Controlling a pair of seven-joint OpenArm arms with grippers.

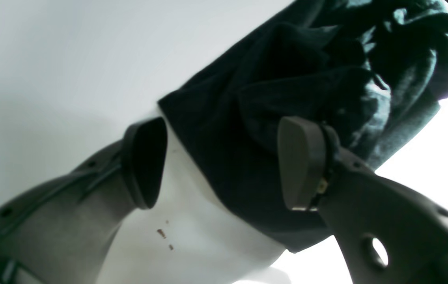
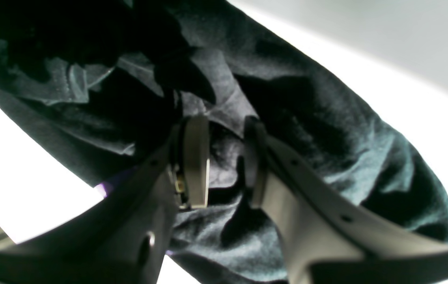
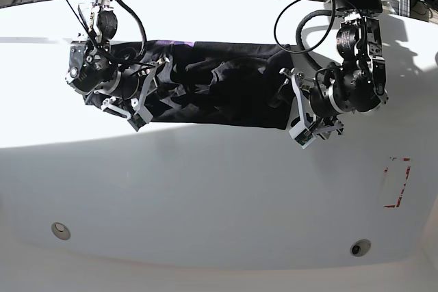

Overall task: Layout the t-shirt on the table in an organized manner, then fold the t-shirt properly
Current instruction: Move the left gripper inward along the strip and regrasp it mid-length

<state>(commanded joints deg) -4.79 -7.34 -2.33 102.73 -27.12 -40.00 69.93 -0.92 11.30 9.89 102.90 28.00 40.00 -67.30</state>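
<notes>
Spreading is the step: shirt lies rumpled across the worktop's far side. Left hand gapes over its edge, empty; right hand, part-open, straddles a fold. Next, pinching and pulling flat.

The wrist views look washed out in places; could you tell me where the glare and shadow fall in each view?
Left wrist: table blown out at right. Right wrist: t-shirt folds sink into black, table glares at lower left. Base: a shadow band crosses the lower tabletop.
</notes>
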